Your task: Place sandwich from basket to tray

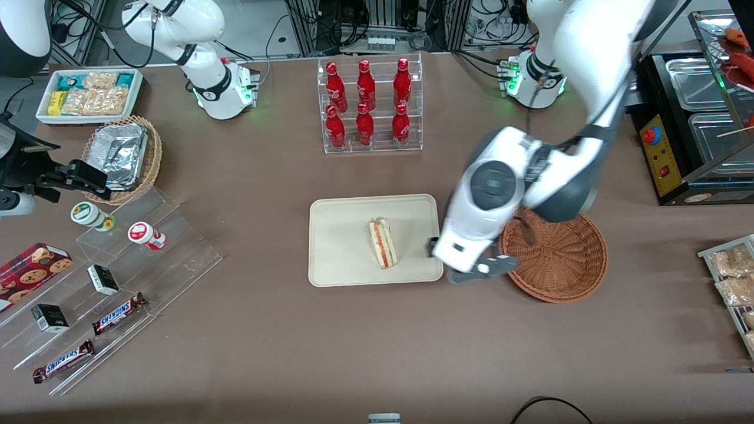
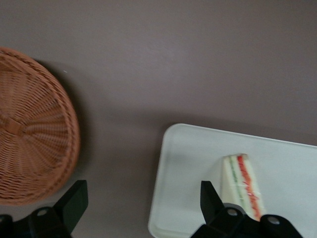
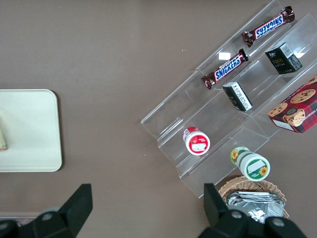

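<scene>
Sandwich (image 1: pixel 383 242): I see it lying in the tray (image 1: pixel 341 235), near the middle, filling edge up, clear of the rim all round.
Tray: flat on the table (image 1: pixel 283 341); bare cream floor around the wedge; in the wrist view (image 2: pixel 198 163) its rounded corner stands apart from the basket.
Gripper (image 1: pixel 439 250): I read it hovering above the tray's edge nearest the basket; fingers (image 2: pixel 210 198) spread wide, holding nothing.
Basket (image 1: pixel 559 259): beside the tray toward the working arm's end, a strip of table between; partly under the arm.
Table: brown cloth, open nearer the camera.
Bottle rack (image 1: pixel 370 106): farther from the camera than the tray, well apart.
</scene>
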{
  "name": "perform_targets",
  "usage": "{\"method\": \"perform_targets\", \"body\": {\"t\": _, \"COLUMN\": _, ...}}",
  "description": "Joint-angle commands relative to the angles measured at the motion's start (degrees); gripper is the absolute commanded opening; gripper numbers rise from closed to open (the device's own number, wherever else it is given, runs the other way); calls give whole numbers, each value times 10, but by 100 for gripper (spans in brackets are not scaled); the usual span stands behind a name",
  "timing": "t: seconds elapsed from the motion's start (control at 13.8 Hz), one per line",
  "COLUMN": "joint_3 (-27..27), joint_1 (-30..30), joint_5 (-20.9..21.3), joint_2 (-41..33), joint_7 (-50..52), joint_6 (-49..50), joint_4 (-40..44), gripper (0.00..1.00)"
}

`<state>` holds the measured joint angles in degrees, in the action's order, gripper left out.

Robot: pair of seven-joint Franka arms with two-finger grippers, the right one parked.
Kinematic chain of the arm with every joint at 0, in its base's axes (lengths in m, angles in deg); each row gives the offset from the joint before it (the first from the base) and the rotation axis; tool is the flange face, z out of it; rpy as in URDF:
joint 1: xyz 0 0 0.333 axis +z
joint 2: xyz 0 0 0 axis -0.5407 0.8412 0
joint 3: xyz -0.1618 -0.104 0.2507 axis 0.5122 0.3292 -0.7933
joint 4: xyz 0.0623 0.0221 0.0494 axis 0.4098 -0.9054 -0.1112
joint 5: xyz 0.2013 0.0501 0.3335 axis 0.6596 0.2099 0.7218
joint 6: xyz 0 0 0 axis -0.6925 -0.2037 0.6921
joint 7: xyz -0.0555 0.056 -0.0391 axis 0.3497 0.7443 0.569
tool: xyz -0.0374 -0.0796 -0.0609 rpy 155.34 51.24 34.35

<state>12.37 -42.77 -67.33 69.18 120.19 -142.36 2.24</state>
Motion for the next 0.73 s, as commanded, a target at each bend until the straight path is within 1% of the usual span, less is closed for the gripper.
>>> {"method": "perform_targets", "body": {"t": 0.0, "joint_3": 5, "joint_1": 61, "joint_5": -30, "joint_2": -83, "joint_7": -89, "joint_6": 3, "joint_4": -91, "gripper": 100}}
{"method": "perform_targets", "body": {"t": 0.07, "joint_3": 5, "joint_1": 82, "joint_5": -43, "joint_2": -101, "joint_7": -127, "joint_6": 4, "joint_4": -110, "gripper": 100}}
{"method": "perform_targets", "body": {"t": 0.29, "joint_3": 5, "joint_1": 129, "joint_5": -62, "joint_2": -150, "joint_7": -210, "joint_6": 20, "joint_4": -151, "gripper": 100}}
{"method": "perform_targets", "body": {"t": 0.51, "joint_3": 1, "joint_1": 156, "joint_5": -66, "joint_2": -187, "joint_7": -262, "joint_6": 73, "joint_4": -150, "gripper": 100}}
{"method": "perform_targets", "body": {"t": 0.65, "joint_3": -13, "joint_1": 169, "joint_5": -88, "joint_2": -224, "joint_7": -318, "joint_6": 128, "joint_4": -146, "gripper": 100}}
